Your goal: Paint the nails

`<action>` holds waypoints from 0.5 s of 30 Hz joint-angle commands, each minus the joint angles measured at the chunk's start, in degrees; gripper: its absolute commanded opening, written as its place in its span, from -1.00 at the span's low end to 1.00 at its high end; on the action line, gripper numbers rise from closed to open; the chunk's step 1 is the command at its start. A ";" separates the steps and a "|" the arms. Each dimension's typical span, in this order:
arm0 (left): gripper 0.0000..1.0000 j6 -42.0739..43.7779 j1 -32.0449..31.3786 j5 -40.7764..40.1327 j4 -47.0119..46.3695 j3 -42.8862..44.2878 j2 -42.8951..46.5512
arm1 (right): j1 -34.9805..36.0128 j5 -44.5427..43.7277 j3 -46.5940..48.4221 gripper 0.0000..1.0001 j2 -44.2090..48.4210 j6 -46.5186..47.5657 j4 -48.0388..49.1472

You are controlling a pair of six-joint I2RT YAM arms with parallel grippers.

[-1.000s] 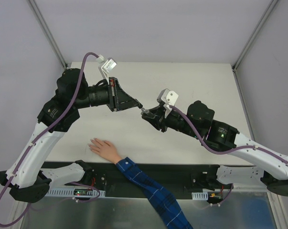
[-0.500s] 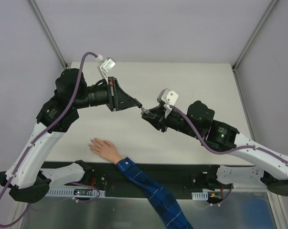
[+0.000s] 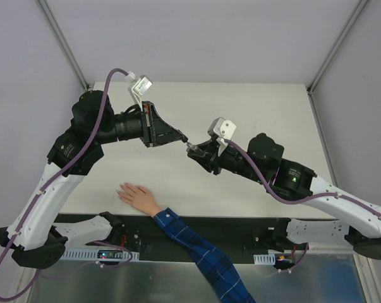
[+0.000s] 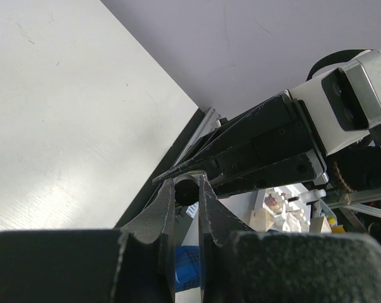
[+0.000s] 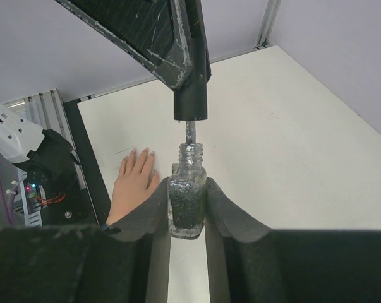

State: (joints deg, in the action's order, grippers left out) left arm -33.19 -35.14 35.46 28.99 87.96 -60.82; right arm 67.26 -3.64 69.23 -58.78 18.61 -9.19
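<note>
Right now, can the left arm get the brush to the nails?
Probably yes, but not directly. The left gripper holds the cap with the brush stem in the neck of the bottle, which the right gripper grips. Lifted out, only table lies between it and the hand with its nails.

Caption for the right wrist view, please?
Right gripper holds the polish bottle; left gripper holds its brush cap above, stem in the neck; hand rests on the table.
</note>
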 commanded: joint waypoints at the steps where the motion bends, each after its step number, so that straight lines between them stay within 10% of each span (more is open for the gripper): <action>1: -1.00 -0.21 0.51 1.71 -2.36 2.56 1.58 | -0.12 -0.40 1.78 -0.99 -0.01 -0.77 2.95; 15: -1.00 -0.30 0.51 1.80 -2.36 2.56 2.37 | -0.29 -0.23 1.87 -0.99 -0.54 -1.03 3.13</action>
State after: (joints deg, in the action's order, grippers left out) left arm -33.21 -34.81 35.57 28.93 88.47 -60.01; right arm 67.20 -3.64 69.23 -59.27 18.44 -8.84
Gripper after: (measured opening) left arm 0.088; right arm 0.249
